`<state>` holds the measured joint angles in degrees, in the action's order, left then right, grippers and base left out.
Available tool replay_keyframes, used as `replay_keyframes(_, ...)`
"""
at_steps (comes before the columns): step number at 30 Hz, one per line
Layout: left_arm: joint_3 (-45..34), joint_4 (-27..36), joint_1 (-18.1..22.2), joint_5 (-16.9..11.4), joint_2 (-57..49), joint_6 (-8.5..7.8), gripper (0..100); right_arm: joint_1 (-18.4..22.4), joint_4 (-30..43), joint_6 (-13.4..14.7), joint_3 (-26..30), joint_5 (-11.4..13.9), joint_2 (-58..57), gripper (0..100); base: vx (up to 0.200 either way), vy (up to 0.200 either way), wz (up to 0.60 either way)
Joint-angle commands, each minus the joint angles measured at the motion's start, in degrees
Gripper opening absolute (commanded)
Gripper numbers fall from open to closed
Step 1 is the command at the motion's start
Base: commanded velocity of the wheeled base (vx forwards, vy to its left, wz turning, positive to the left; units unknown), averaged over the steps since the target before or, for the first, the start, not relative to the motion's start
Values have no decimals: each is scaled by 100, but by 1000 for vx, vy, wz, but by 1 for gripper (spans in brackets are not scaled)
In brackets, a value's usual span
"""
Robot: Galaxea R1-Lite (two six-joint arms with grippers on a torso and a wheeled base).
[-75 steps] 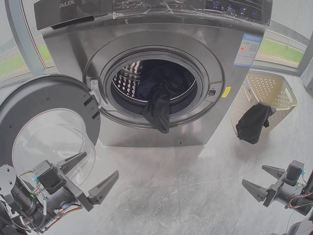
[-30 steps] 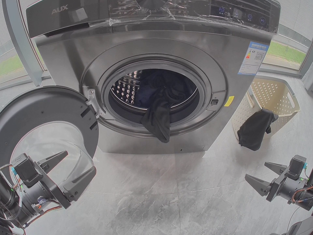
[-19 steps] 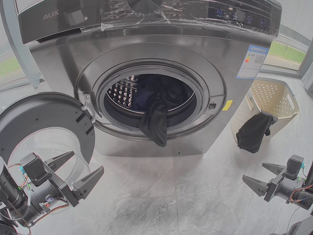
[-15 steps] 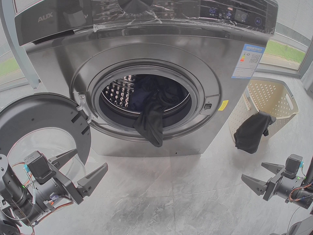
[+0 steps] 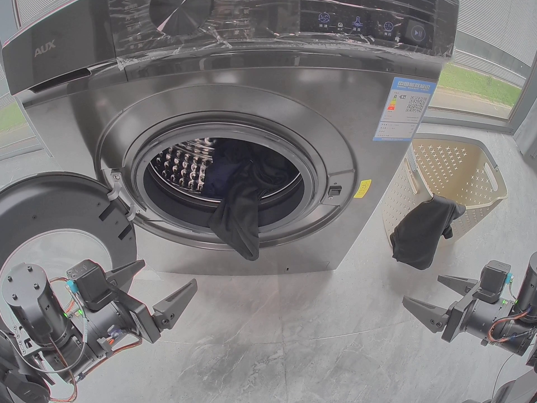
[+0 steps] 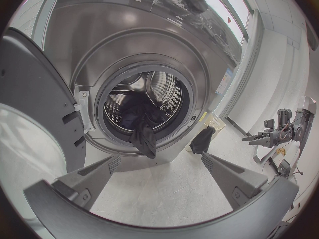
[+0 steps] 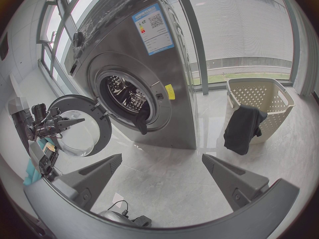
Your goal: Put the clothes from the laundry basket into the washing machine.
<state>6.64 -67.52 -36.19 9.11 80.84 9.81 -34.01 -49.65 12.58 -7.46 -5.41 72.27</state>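
Observation:
The grey washing machine [image 5: 235, 85] stands ahead with its round door [image 5: 50, 219] swung open to the left. Dark clothes lie in the drum, and one black garment [image 5: 238, 219] hangs out over the lower rim of the opening. A beige laundry basket [image 5: 456, 174] stands to the right of the machine, with a black garment [image 5: 419, 233] draped over its front edge. My left gripper [image 5: 162, 284] is open low at the left, in front of the door, holding nothing. My right gripper [image 5: 433, 298] is open low at the right, below the basket, holding nothing.
Grey marble-patterned floor [image 5: 291, 331] spreads between the two grippers and the machine. Windows run behind the machine and the basket. In the right wrist view a cable and a plug [image 7: 133, 216] lie on the floor close by.
The head view has shifted, so the machine sits further left and lower in it. Both grippers stay open and low. The clothes have not moved.

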Motion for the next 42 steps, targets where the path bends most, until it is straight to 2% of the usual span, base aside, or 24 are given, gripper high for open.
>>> replay_keyframes(1,39,-129,104,-14,354,3,100,-53,-150,-10,-1,-4,314,100,200,0,0)
replay_keyframes(7,171,-499,121,-23,864,-32,100,-88,-335,-36,-1,-4,473,100,200,0,0)
replay_keyframes(13,478,-1105,209,-84,1927,-41,100,-237,-352,-19,-1,-4,455,100,0,0,0)
replay_keyframes(16,522,-1492,183,-190,2586,-129,100,-343,-352,-19,-1,-12,437,100,0,0,0)
replay_keyframes(17,557,-1703,183,-208,2859,-243,100,-378,-352,-19,-1,-21,420,100,0,0,0)
replay_keyframes(20,751,-2151,227,-216,3413,-410,100,-404,-352,-19,17,-21,402,100,0,0,0)
replay_keyframes(26,1427,-2116,359,-410,3922,-384,100,-404,-352,-28,61,-21,394,100,0,0,0)
replay_keyframes(37,2491,-2045,499,-427,4784,-392,100,-422,-343,-45,184,-12,279,100,0,0,0)
replay_keyframes(42,2904,-1685,649,-418,4968,-410,100,-422,-343,-54,210,-12,235,100,0,0,0)
